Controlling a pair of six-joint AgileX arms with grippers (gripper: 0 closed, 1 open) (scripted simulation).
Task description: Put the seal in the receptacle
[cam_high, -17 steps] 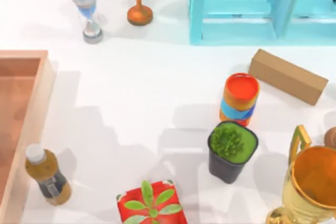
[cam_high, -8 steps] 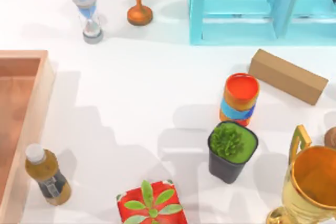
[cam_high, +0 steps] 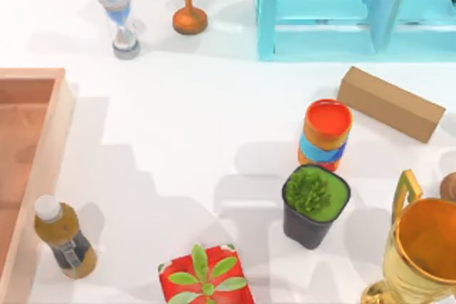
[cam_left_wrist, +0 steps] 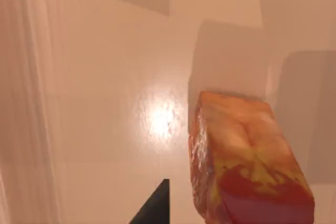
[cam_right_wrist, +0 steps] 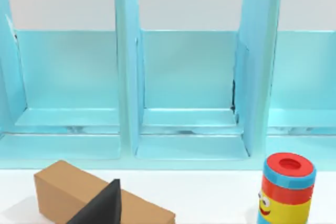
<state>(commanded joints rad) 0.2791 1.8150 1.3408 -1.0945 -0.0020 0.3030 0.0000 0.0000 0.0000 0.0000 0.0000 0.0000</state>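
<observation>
With the seal (cam_left_wrist: 247,161) lying on the orange-pink floor of the receptacle (cam_high: 53,147) just beside our left gripper, whose grip state we cannot tell, we judge that a careless lift could clip the seal and knock it toward the rim.

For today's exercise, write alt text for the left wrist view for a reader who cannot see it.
A reddish-brown seal with a pale, mottled face lies on the glossy orange-pink floor of the tray. A dark finger tip of the left gripper pokes in beside it.
</observation>
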